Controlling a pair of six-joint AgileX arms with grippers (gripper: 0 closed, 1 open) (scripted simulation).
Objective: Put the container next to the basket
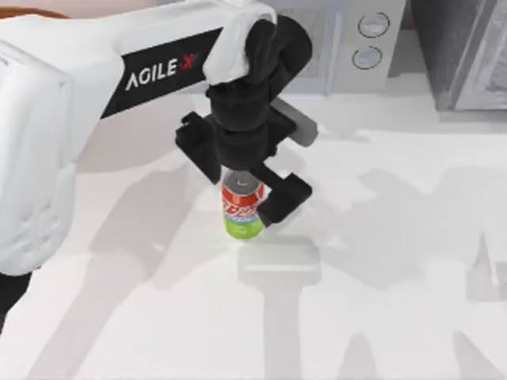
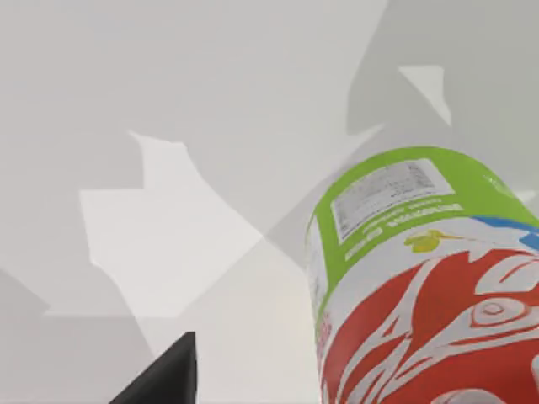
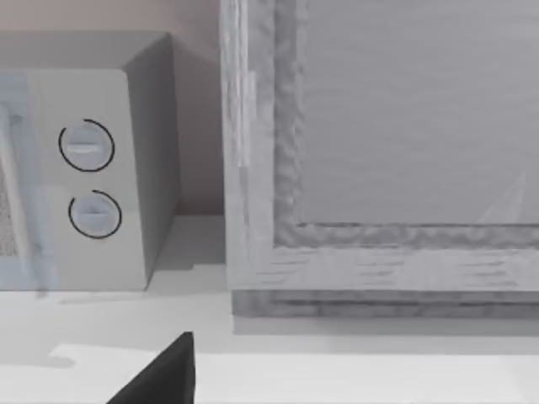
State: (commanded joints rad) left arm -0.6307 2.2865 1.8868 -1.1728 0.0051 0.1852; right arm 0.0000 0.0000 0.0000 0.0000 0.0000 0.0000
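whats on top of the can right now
The left tool sits over the can, its black fingers down either side. The can's silver top is mostly covered by it; the basket's rim shows at the table's far left corner.

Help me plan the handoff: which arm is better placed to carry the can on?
The left. Its gripper sits over the can with fingers on both sides, and the can looms close in the left wrist view. The right wrist camera faces the microwave, away from it.
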